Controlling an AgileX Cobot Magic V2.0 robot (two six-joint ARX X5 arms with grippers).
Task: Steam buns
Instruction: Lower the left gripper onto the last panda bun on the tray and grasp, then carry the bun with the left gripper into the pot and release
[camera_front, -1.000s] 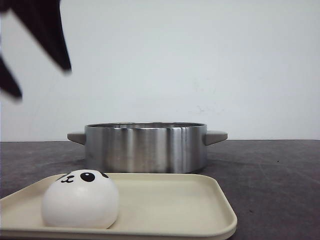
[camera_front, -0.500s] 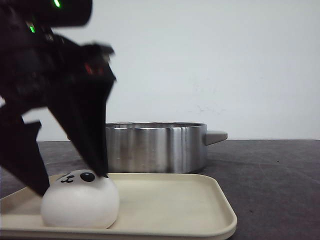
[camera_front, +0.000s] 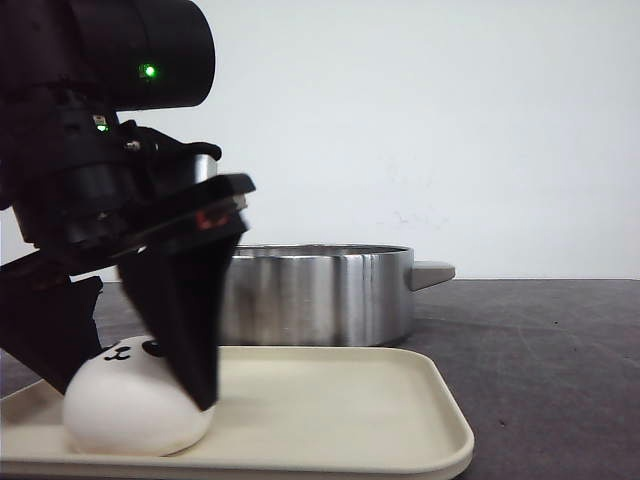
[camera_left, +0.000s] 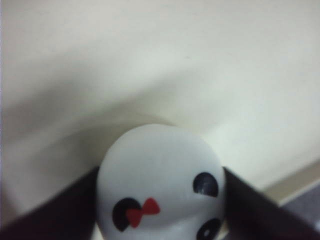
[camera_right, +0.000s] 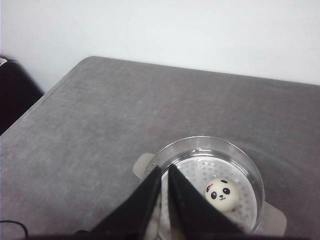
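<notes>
Front view: left gripper (camera_front: 125, 385) straddles a bun (camera_front: 130, 405) at the tray's (camera_front: 400, 420) 9 o'clock end, fingers (camera_front: 185, 320) against both sides, jaws partly closed on it. Pot (camera_front: 310, 295) sits on the table (camera_front: 540, 350) at 12 o'clock of the tray. Right gripper (camera_right: 165, 175) nearly closed, empty, held back from the pot; second bun (camera_right: 221, 194) inside.

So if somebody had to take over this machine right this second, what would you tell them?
Left gripper: fingers on both sides of the panda bun on the cream tray, closed against it, not lifted.
Right gripper: nearly shut, empty, held back from the steel steamer pot.
Done: one bun sits in the pot.
Left: lift the tray bun into the pot. No other buns are in view.
</notes>
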